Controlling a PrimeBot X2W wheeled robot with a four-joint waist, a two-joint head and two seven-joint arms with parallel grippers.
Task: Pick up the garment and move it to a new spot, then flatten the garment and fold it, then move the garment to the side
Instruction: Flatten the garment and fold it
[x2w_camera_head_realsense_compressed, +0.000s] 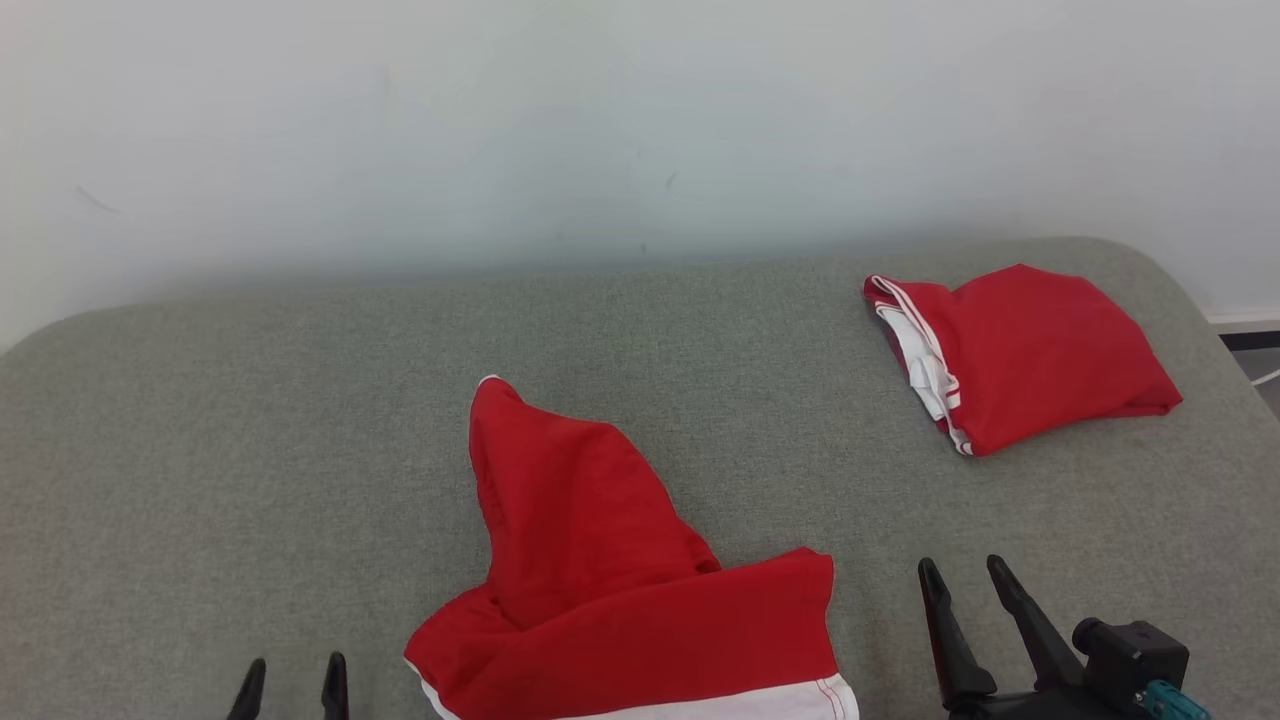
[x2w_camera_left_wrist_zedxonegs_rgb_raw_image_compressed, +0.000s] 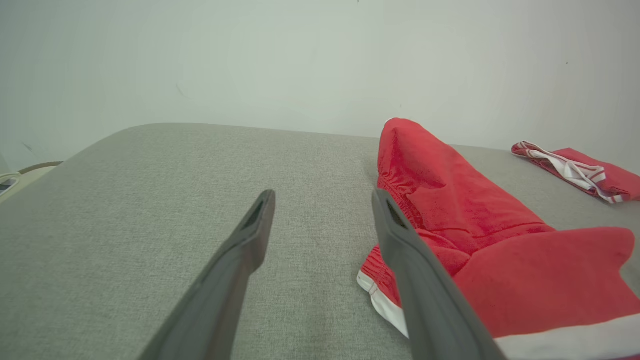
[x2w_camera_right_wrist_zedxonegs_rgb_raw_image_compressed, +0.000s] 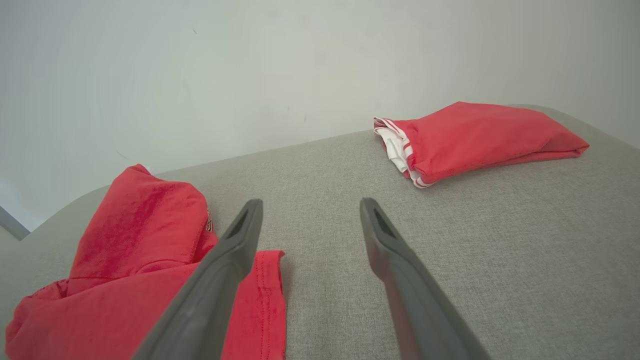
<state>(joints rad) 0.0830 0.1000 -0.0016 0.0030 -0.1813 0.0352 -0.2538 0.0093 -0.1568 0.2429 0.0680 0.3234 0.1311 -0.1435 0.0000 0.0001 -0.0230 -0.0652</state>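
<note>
The grey fabric surface (x2w_camera_head_realsense_compressed: 250, 450) was free at left; a crumpled red garment (x2w_camera_head_realsense_compressed: 600, 580) blocked the near middle, a folded red bundle (x2w_camera_head_realsense_compressed: 1040, 350) the far right.

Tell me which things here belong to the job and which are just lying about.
In the job: crumpled red garment near the robot; left tool, open and empty; right tool, open and empty.
Lying about: folded red garment at the far right, likely already done; grey table underneath.

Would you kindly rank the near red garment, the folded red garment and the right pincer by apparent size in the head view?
Largest: near red garment, though its closeness to the camera helps.
Next: folded red garment.
Smallest: right pincer, partly cut off.
</note>
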